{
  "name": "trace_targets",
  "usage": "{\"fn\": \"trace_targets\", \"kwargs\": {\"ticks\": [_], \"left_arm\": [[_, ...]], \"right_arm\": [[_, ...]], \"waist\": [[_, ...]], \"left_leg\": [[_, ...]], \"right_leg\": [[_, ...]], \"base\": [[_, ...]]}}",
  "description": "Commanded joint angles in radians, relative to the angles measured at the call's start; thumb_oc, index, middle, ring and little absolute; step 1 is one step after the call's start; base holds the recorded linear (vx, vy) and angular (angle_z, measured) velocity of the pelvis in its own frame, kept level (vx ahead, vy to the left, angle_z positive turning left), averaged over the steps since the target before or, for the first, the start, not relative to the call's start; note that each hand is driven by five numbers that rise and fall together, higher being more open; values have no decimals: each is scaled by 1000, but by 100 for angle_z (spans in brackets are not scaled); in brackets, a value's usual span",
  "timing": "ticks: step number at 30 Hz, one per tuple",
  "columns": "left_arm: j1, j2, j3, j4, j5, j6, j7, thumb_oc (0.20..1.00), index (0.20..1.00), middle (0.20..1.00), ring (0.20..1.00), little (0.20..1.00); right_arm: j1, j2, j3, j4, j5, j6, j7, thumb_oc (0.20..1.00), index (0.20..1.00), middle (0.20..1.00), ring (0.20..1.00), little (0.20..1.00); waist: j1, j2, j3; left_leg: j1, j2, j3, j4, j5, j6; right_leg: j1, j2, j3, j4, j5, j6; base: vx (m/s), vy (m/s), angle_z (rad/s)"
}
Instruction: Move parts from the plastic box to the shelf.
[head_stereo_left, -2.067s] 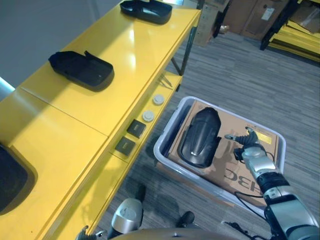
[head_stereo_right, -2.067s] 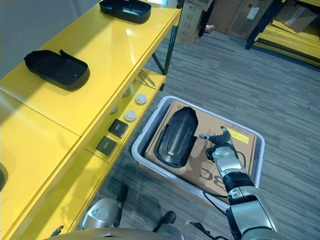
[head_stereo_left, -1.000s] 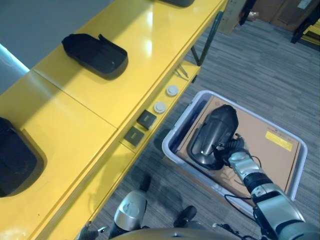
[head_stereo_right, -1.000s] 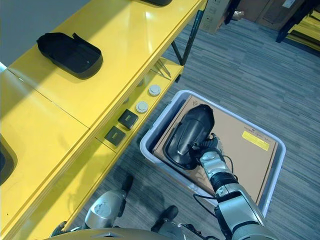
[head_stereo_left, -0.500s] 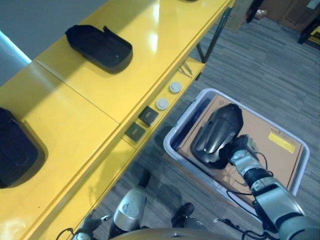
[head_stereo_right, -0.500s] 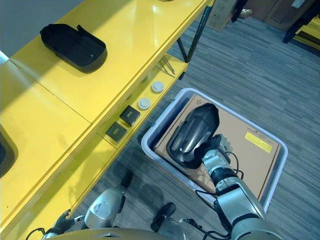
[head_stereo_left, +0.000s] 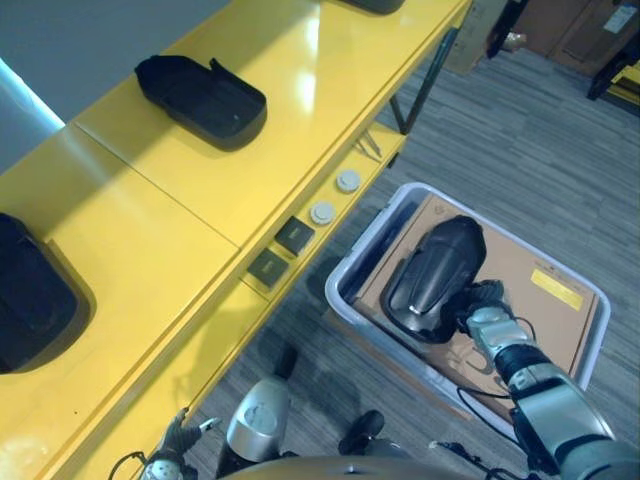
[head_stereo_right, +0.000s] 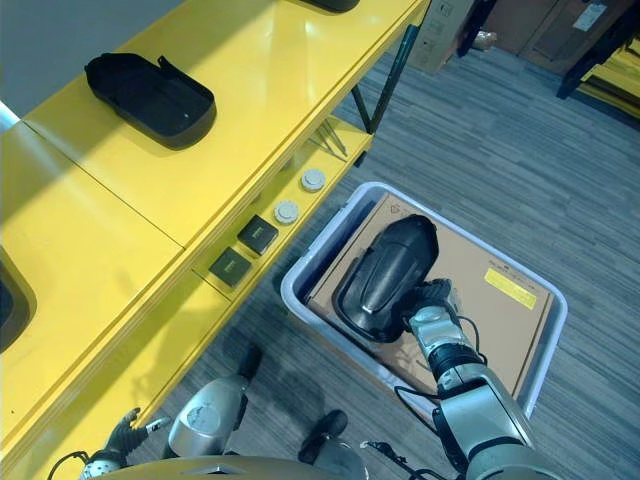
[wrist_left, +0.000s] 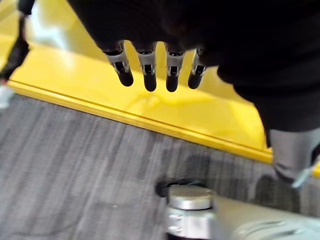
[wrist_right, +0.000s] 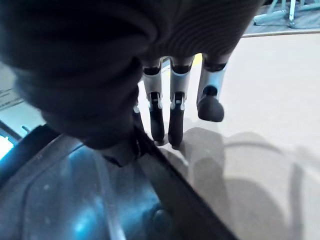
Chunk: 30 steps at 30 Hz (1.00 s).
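A grey plastic box (head_stereo_left: 364, 241) stands on the floor beside the yellow shelf (head_stereo_left: 300, 90). Inside it, a black moulded part (head_stereo_left: 435, 275) lies on a cardboard sheet (head_stereo_left: 530, 270). My right hand (head_stereo_left: 487, 318) is at the part's near right edge. In the right wrist view its straight fingers (wrist_right: 172, 120) point down onto the cardboard (wrist_right: 260, 125), right against the part's rim (wrist_right: 75, 200); the hand has just closed and grips the rim. My left hand (head_stereo_left: 172, 452) hangs low by the shelf's front, its fingers (wrist_left: 150, 70) straight and empty.
Black parts lie on the shelf top, one in the middle (head_stereo_left: 205, 95) and one at the left edge (head_stereo_left: 30, 305). On the lower ledge are two dark square pieces (head_stereo_left: 294, 236) and two white discs (head_stereo_left: 347, 181). Grey carpet surrounds the box.
The camera has shifted. My right hand moved from the bare cardboard to the part's near right edge and has just closed on it. The left hand has come a little further into sight at the lower left.
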Motion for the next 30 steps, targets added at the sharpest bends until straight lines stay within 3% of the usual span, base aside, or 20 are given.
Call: {"fn": "trace_targets", "kwargs": {"ticks": [1, 2, 4, 6, 9, 11, 15, 21, 26, 30], "left_arm": [[32, 57, 39, -133, -117, -78, -12, 1000, 1000, 1000, 1000, 1000], [38, 62, 55, -179, -140, -107, -22, 1000, 1000, 1000, 1000, 1000], [39, 94, 110, -370, -218, -42, -67, 1000, 1000, 1000, 1000, 1000], [36, 117, 138, -481, -262, -32, -104, 1000, 1000, 1000, 1000, 1000], [-22, 142, 189, -707, -315, 62, -185, 1000, 1000, 1000, 1000, 1000], [-45, 137, 189, -723, -334, 77, -204, 1000, 1000, 1000, 1000, 1000], [-170, 93, 129, -803, -398, 255, -304, 1000, 1000, 1000, 1000, 1000], [-331, 48, 56, -761, -371, 319, -307, 1000, 1000, 1000, 1000, 1000], [-448, -40, -19, -751, -589, 427, -359, 1000, 1000, 1000, 1000, 1000], [-499, -114, -99, -714, -664, 433, -318, 1000, 1000, 1000, 1000, 1000]], "right_arm": [[54, -39, -38, -117, 105, -62, -59, 200, 200, 200, 200, 200], [65, -41, -59, -145, 121, -83, -68, 200, 200, 200, 200, 200], [85, -53, -126, -255, 135, -68, -71, 200, 200, 200, 200, 200], [91, -56, -158, -316, 135, -71, -71, 200, 200, 200, 200, 200], [75, -61, -178, -463, 62, -25, -42, 200, 200, 200, 200, 200], [63, -59, -163, -484, 39, -10, -33, 200, 200, 200, 200, 200], [35, -22, -106, -540, 34, 15, -3, 200, 200, 200, 200, 200], [-5, 39, -39, -557, 12, 28, 17, 200, 200, 200, 200, 200], [-20, 81, -12, -530, 8, -7, -1, 200, 200, 200, 200, 200], [-53, 106, 14, -479, 20, -49, -4, 200, 200, 200, 200, 200]], "waist": [[7, -8, -36], [6, -9, -41], [2, -11, -61], [-2, -11, -77], [-17, -5, -119], [-24, -1, -132], [-56, 15, -176], [-99, 30, -204], [-140, 33, -223], [-176, 28, -233]], "left_leg": [[-3, 37, 41, 26, -66, -1], [5, 38, 43, 23, -67, -1], [30, 42, 50, 13, -69, -1], [49, 46, 57, 5, -71, -1], [90, 53, 73, -18, -71, -3], [96, 53, 78, -27, -66, -2], [129, 61, 95, -58, -53, -6], [152, 71, 116, -70, -46, -13], [160, 84, 140, -71, -44, -16], [168, 102, 171, -67, -42, -25]], "right_leg": [[-15, -20, 112, 18, 5, 38], [-9, -19, 114, 16, 4, 38], [10, -14, 118, 11, 3, 39], [24, -10, 123, 7, 1, 39], [52, -3, 139, -6, -5, 36], [57, -2, 141, -13, -2, 36], [89, 0, 144, -41, 1, 39], [105, 0, 152, -62, 9, 44], [107, 3, 163, -75, 15, 44], [103, 12, 177, -82, 18, 40]], "base": [[90, -56, -1], [90, -49, 0], [101, -32, -4], [81, -17, -11], [71, 5, -20], [22, 27, -24], [5, -27, -6], [0, -36, -12], [-7, -68, -13], [5, -81, -21]]}}
